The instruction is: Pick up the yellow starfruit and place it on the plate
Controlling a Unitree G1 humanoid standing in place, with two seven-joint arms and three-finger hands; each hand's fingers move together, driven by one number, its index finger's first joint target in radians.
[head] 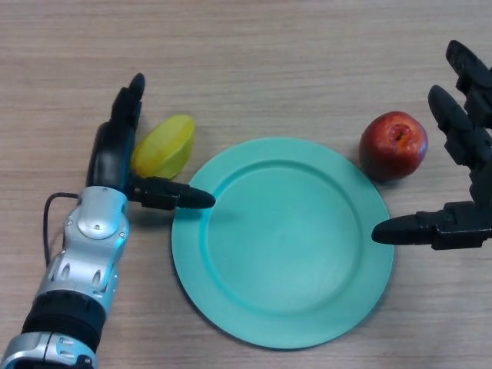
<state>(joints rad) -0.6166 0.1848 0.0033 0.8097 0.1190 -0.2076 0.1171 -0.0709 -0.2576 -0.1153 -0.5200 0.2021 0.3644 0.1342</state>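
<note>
1. Reaching with my left hand, I have my fingers stretched straight along the left side of the yellow starfruit, with my thumb pointing toward three o'clock just beneath it. The fingers are spread apart and nothing is clamped yet; whether they touch the fruit's skin I cannot tell.
2. The starfruit lies on the wooden table, cradled in the gap between fingers and thumb, just off the plate's rim at about ten o'clock from the plate's centre.
3. The teal plate sits bare in the middle, with my thumb tip at its edge at roughly nine o'clock.
4. My right hand hovers idle at three o'clock of the plate, fingers splayed and holding nothing.
5. A red apple rests near the rim at about one o'clock, apart from both hands.
6. Progress, as I judge it: the approach is made, but the grasp, the lift and the placing on the plate are all left to do.
</note>
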